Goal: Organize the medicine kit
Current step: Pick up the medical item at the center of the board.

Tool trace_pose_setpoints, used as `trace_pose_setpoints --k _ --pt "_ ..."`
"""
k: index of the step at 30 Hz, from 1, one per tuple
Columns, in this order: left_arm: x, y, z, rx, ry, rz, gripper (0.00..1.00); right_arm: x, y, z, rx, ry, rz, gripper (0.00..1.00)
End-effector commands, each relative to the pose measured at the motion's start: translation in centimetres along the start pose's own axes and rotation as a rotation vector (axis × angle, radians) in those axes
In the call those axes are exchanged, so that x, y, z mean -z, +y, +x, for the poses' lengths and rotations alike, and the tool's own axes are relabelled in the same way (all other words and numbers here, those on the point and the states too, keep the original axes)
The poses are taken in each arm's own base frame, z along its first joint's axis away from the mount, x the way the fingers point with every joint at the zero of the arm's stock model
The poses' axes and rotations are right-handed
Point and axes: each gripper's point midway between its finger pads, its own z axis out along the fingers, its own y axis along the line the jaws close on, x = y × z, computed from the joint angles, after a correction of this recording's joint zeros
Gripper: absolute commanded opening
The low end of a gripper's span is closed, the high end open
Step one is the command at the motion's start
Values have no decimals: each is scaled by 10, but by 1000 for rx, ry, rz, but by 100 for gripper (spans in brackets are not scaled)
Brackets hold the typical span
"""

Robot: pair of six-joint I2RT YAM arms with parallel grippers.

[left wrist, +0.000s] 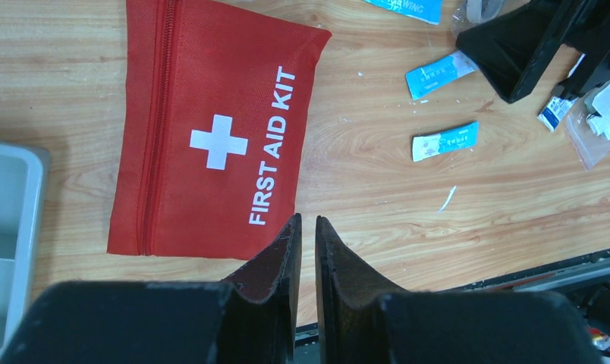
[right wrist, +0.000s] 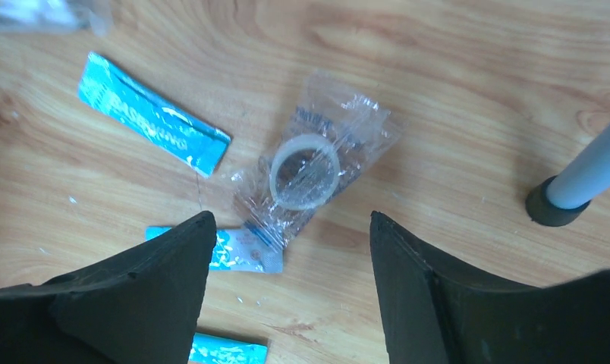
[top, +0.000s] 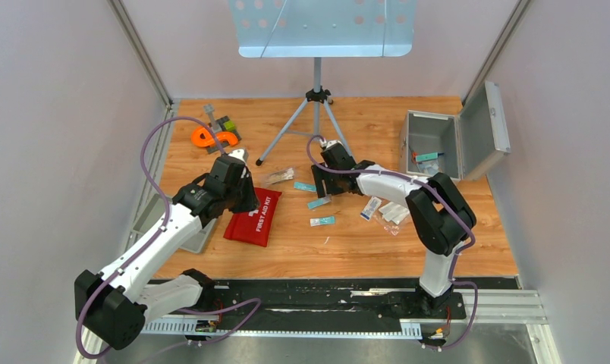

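Right claw [right wrist: 290, 250] gapes empty over a clear packet [right wrist: 309, 178], poised to pinch it for the open case [top: 446, 140] at two o'clock; left claw [left wrist: 307, 250], nearly closed, holds nothing.

pouch [top: 253, 216] left of packets [top: 322, 221]

The left hand [left wrist: 307, 250] hangs over the wooden bench [left wrist: 363, 174] with its 2 dark fingers [left wrist: 275, 265] nearly together, only a thin slit between them, nothing caught in it. Just beyond the fingertips lies a red zip pouch [left wrist: 203, 129] printed with a white cross and "FIRST AID KIT". A grey plastic tray [left wrist: 14, 227] sits at the left edge. To the right, several small blue-and-white sachets [left wrist: 444, 141] lie apart on the wood. The right hand [left wrist: 537, 45] shows black at the top right corner, beside a clear bag [left wrist: 602, 125] of white items.
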Motion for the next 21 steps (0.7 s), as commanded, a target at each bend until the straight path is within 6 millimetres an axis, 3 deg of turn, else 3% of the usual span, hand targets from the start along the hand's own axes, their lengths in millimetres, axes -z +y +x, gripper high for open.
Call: trace_pose_setpoints --k 1,7,12,17,21 --pt "6 -6 -11 14 -44 27 20 7 3 -34 -94 -67 15 73" --pt "5 -6 -10 15 -41 31 20 -10 5 -32 -136 -35 32 70" --pt "7 -6 -12 5 -42 24 20 -20 4 -26 -132 -5 42 61" --pt "7 -4 -12 3 -42 19 20 -15 1 -27 -132 -12 54 42" --pt "4 -5 -9 10 -39 26 20 -7 -2 -29 -128 -26 64 37"
